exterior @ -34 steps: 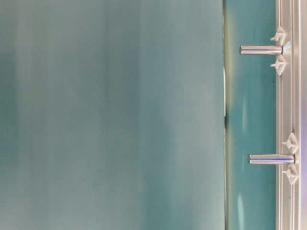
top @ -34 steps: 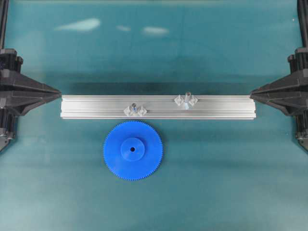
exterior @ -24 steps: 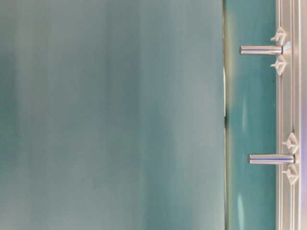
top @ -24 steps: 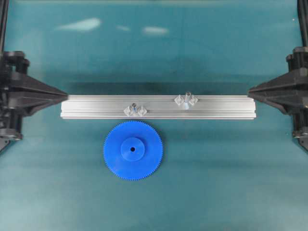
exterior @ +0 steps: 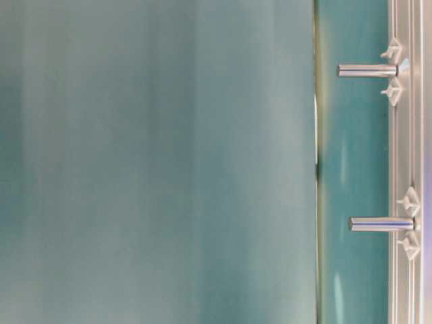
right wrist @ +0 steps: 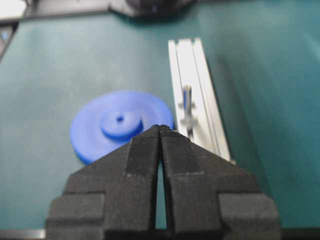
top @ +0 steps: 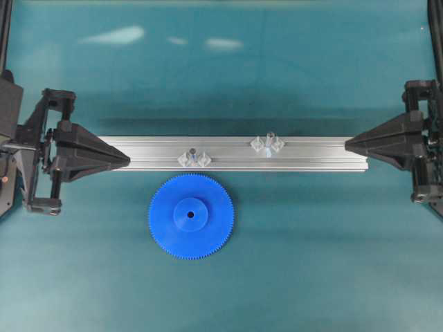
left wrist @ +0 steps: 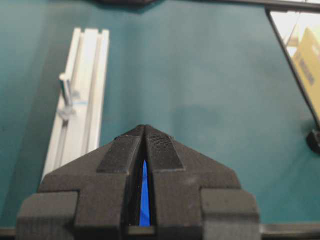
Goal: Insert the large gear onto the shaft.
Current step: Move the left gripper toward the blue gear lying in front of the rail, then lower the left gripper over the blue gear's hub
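Observation:
The large gear (top: pixel 191 216), bright blue with a raised hub, lies flat on the teal table just in front of an aluminium rail (top: pixel 311 153). Two small upright shafts stand on that rail: the left shaft (top: pixel 194 156) just behind the gear, the right shaft (top: pixel 268 143) further along. My left gripper (top: pixel 127 159) is shut and empty over the rail's left end. My right gripper (top: pixel 347 143) is shut and empty over the right end. The right wrist view shows the gear (right wrist: pixel 120 125) and a shaft (right wrist: pixel 187 100) beyond the shut fingertips (right wrist: pixel 150 137).
In the left wrist view the rail (left wrist: pixel 82 110) runs away on the left with one shaft (left wrist: pixel 65 90) on it. The table-level view shows both pegs (exterior: pixel 368 70) (exterior: pixel 381 223) jutting from the rail (exterior: pixel 405 135).
Both grippers have moved inward along the rail towards the middle, the left one further than the right. The gear and rail have not moved.

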